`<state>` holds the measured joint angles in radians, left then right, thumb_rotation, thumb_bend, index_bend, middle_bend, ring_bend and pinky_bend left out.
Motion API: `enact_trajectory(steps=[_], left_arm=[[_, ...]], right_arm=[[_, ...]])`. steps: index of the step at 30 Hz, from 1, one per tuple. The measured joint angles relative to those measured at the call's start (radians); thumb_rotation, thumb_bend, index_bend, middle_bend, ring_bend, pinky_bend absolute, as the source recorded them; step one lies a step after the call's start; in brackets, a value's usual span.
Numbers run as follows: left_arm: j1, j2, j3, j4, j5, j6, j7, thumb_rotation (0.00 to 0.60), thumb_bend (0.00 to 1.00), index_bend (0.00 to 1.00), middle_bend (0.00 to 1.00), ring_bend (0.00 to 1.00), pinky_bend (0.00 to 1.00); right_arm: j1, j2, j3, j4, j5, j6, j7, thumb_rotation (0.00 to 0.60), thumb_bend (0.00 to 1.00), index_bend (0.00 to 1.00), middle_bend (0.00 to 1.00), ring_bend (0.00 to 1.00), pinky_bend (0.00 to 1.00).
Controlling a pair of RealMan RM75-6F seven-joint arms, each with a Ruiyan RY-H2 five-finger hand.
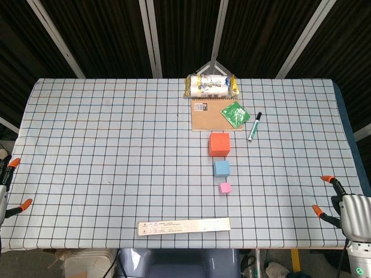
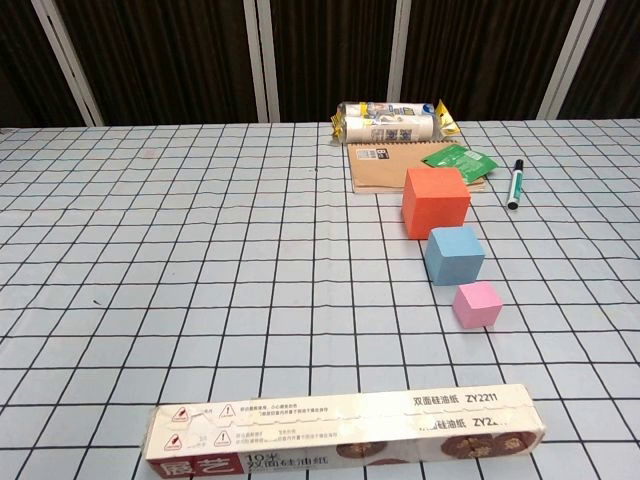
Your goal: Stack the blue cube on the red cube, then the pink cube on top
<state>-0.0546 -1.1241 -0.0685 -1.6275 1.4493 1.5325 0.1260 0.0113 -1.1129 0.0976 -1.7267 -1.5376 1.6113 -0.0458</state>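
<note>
Resting in a row on the checked counter were the red cube, the blue cube just nearer and the small pink cube nearest, none stacked. The blue cube was judged light and rigid, best gripped across opposite flat sides. The right hand was seen at the counter's edge holding nothing, its fingers spread apart, while the left hand was hidden.

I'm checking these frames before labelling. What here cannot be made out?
- Right robot hand: cut off by the head view's right edge; absent from the chest view.
- Left robot hand: only a sliver shows at the head view's left edge.
- Snack packet: print too small in both views.
- Long box: cut by the chest view's bottom edge.
</note>
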Motion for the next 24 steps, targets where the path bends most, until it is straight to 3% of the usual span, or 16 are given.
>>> enact_trajectory(steps=[14,24], left_arm=[[0.012,0.001,0.010,-0.002,0.027,0.025,-0.004,0.600,0.16,0.03,0.00,0.00,0.00],[0.007,-0.004,0.004,-0.008,0.015,0.015,0.012,0.600,0.16,0.03,0.00,0.00,0.00]], right_arm=[[0.008,-0.015,0.010,0.022,0.005,-0.003,0.024,0.600,0.05,0.34,1.00,1.00,1.00],[0.032,-0.064,0.025,0.043,0.005,-0.014,0.056,0.600,0.05,0.43,1.00,1.00,1.00]])
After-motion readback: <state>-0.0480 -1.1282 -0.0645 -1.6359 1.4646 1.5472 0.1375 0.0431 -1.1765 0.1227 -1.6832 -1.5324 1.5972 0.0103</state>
